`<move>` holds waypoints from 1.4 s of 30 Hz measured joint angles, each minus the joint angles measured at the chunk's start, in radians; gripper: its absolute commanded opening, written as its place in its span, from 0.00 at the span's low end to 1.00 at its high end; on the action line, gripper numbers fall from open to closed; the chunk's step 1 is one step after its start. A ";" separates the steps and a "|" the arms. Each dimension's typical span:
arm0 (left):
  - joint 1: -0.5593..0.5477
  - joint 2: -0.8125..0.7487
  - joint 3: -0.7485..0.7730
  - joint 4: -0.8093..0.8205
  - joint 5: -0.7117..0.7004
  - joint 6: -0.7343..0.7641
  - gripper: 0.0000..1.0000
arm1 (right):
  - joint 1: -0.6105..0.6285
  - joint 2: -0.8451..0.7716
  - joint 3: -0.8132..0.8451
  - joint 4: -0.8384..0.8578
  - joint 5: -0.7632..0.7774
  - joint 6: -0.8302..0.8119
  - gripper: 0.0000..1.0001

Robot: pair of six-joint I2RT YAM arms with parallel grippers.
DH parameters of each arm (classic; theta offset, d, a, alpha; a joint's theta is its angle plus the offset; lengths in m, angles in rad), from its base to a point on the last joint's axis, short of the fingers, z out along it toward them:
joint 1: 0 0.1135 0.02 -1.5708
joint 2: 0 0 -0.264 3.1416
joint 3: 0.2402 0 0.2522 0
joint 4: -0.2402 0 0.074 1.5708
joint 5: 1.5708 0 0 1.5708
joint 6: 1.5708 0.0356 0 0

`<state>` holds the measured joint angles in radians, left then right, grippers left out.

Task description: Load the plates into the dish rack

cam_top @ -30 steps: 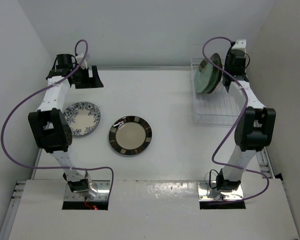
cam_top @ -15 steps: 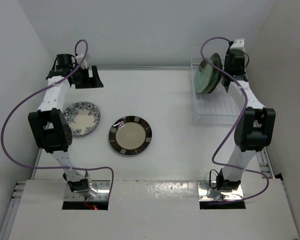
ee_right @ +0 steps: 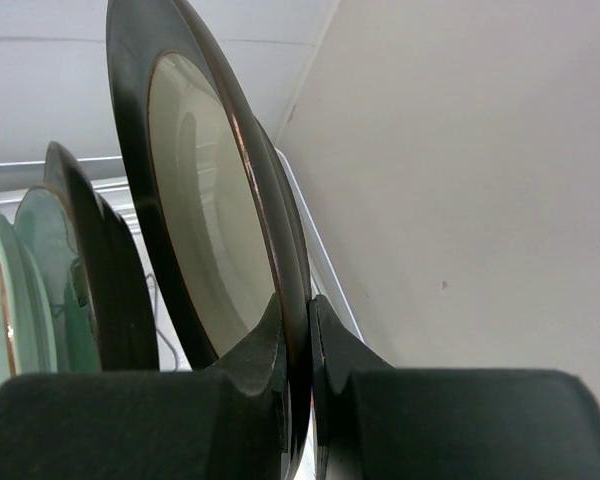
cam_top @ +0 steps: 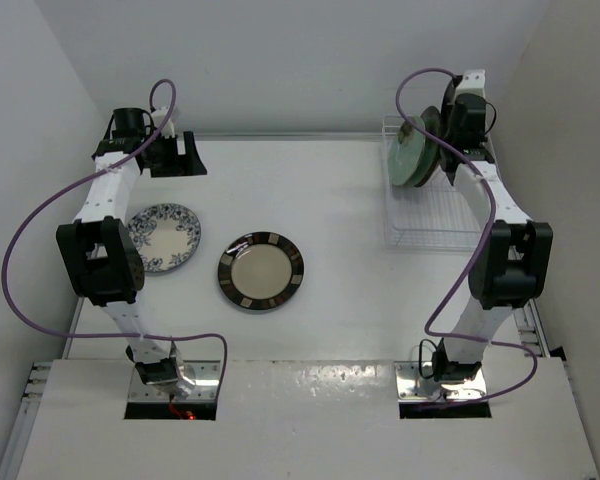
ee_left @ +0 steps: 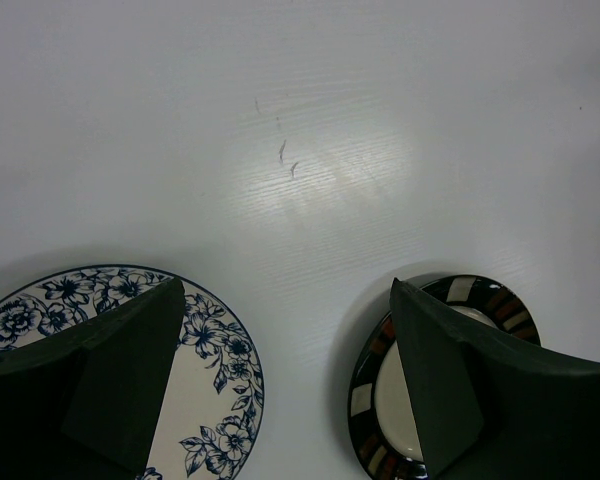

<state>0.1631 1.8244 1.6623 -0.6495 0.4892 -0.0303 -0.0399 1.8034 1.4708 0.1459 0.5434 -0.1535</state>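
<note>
My right gripper (cam_top: 445, 135) (ee_right: 298, 300) is shut on the rim of a cream plate with a dark rim (ee_right: 215, 220), held upright over the far end of the white wire dish rack (cam_top: 430, 222). Another dark-rimmed plate (ee_right: 100, 280) and mint green plates (cam_top: 408, 158) (ee_right: 20, 290) stand on edge in the rack beside it. My left gripper (cam_top: 178, 158) (ee_left: 285, 290) is open and empty at the far left, above the table. A white-blue floral plate (cam_top: 165, 237) (ee_left: 220, 370) and a brown-striped plate (cam_top: 261, 270) (ee_left: 365, 395) lie flat on the table.
The beige right wall (ee_right: 480, 180) is close beside the rack and the held plate. A rack wire (ee_right: 325, 265) runs just behind the plate. The white back wall (cam_top: 300, 70) borders the table.
My right gripper has shifted slightly left and farther back with the plate. The left arm and the two flat plates have not moved.
</note>
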 measured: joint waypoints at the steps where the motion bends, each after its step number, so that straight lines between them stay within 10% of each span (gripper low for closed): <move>1: 0.000 0.000 0.000 0.000 0.000 0.000 0.88 | 0.000 0.000 -0.001 0.000 0.002 -0.003 0.00; 31: 0.000 0.000 -0.002 0.000 0.000 0.000 0.90 | -0.004 0.042 -0.095 0.010 0.039 0.128 0.01; 42: 0.000 0.000 -0.042 -0.010 -0.009 0.028 0.90 | -0.011 0.059 -0.082 0.012 0.004 0.170 0.23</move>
<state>0.1631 1.8244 1.6207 -0.6598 0.4805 -0.0025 -0.0509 1.8622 1.3888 0.1577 0.5472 0.0166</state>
